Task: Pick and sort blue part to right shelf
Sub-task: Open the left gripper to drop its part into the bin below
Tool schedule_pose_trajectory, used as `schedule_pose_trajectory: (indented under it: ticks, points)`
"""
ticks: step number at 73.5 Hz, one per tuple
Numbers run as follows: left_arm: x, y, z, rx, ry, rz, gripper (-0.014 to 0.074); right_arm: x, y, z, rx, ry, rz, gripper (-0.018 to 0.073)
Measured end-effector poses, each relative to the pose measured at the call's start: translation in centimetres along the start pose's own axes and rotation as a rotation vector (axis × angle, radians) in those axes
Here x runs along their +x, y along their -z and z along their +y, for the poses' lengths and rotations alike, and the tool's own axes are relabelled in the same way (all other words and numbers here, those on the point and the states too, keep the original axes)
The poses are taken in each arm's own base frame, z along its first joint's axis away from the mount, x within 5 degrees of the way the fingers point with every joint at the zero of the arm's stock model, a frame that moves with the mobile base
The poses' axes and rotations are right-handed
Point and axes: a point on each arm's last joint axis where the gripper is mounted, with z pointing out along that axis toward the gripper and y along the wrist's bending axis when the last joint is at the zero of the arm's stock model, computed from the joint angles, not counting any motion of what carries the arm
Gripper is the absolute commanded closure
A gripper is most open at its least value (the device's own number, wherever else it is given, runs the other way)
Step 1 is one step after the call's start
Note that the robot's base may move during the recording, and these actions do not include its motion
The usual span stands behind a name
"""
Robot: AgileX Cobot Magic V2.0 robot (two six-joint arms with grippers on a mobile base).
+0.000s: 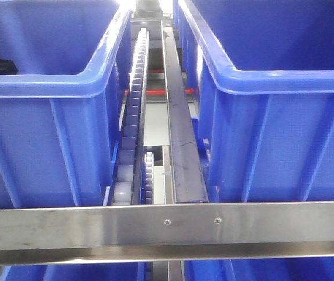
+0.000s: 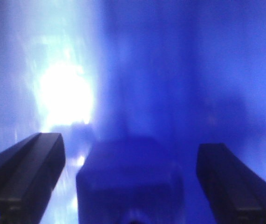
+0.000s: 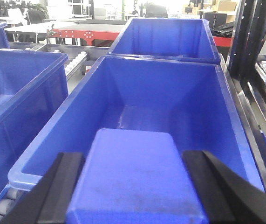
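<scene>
From the front, two deep blue bins fill the frame, the left bin [image 1: 44, 117] and the right bin [image 1: 283, 117], with a roller track [image 1: 134, 105] and a dark flat rail running away between them. A brushed steel bar [image 1: 167, 225] crosses the foreground just below their bases. Part of a dark gripper shows at the left edge, over the left bin. The left wrist view is a blur of blue with a white glare at upper left. The left gripper [image 2: 130, 144] has its dark fingers [image 2: 25, 182] spread wide, and a dark blue block [image 2: 130, 182] sits between them with a gap on each side (too soft to say what it is). In the right wrist view the right gripper [image 3: 133, 161] is closed on the blue part [image 3: 133, 182], a black finger pressed against each flank. It is held above the near end of an open tote [image 3: 77, 116]. A second tote [image 3: 165, 37] sits end to end behind that one, and a neighbouring tote [image 3: 11, 79] stands to the left across a roller lane [image 3: 74, 63]. Beyond are a red frame [image 3: 77, 33], work tables and black uprights [image 3: 244, 32] in a bright workshop.
</scene>
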Motion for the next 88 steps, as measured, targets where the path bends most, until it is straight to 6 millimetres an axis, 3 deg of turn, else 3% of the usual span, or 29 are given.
schedule_pose_trajectory:
  ticks: [10,17,23,33,48,54,65,88]
  points:
    - [-0.4,3.0,-0.2,0.005,-0.006,-0.033,-0.0062,0.0,0.0,0.0,0.0,0.0,0.0,0.0343]
    - [-0.5,7.1,-0.5,0.005,-0.014,-0.118,-0.0035,0.0,0.0,0.0,0.0,0.0,0.002,0.0343]
    - [0.3,10.6,-0.8,0.005,-0.019,-0.194,0.0043,0.1,0.0,0.0,0.001,0.0,0.015,0.0343]
    - [2.9,16.0,-1.2,0.006,-0.027,-0.31,0.02,0.3,0.0,0.0,0.001,0.0,0.038,0.0343]
    - [8.5,21.4,-1.6,0.005,-0.035,-0.466,0.0413,0.4,-0.7,0.0,0.003,0.0,0.075,0.0343]
    - [10.7,22.7,-1.7,0.004,-0.038,-0.526,0.0474,0.5,-2.1,0.0,0.001,-0.006,0.14,0.0343]
    - [14.5,24.5,-1.8,0.0,-0.047,-0.618,0.0471,0.1,-5.7,0.4,-0.023,-0.053,0.287,0.0343]
    - [20.0,27.0,-1.9,-0.004,-0.06,-0.794,0.0471,-3.8,-16.6,0.6,-0.019,-0.075,0.55,0.0343]
